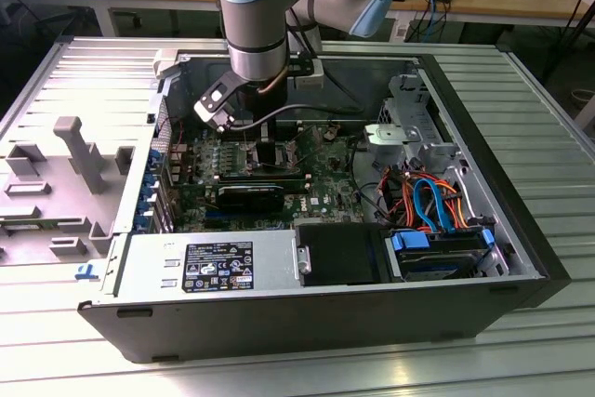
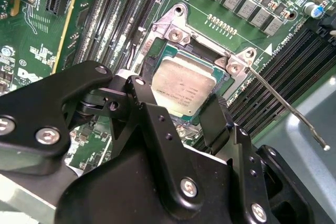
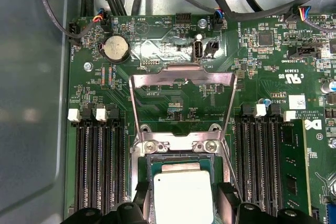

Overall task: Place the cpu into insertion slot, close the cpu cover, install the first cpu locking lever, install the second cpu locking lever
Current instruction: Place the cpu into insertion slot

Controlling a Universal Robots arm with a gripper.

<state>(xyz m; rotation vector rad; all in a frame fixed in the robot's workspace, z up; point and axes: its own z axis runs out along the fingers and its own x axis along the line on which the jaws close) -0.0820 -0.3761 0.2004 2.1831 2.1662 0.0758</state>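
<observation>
Exterior view, arm: a pale blue and grey jointed robot arm (image 1: pixel 256 16) reaches straight down into an open dark grey metal computer case (image 1: pixel 279 327).
Exterior view, gripper: the black gripper (image 1: pixel 267 163) hangs low over the green circuit board (image 1: pixel 321 194), near its middle.
Second wrist view, cpu: the cpu (image 2: pixel 185 85), a small flat square chip with a dull silver metal top, lies level in the insertion slot (image 2: pixel 174 25), a square socket with a silver screwed rim.
Second wrist view, jaws: the black fingers (image 2: pixel 149 111) hold the cpu between them by two opposite edges.
Second wrist view, lever: a thin bare steel wire locking lever (image 2: pixel 286 107) slants away from the rim, unlatched.
First wrist view, cover: the cpu cover (image 3: pixel 157 80), a thin silver frame plate with a large square window, is swung back, open, away from the slot.
First wrist view, surroundings: long black ribbed memory slots (image 3: pixel 100 166) flank the socket on both sides.
Handling, judged: light, stiff and thin; the smooth lid offers little friction, so the edges are the place to hold.
Fragility, judged: the contacts beneath are delicate; keep it flat and do not press or slide it.
</observation>
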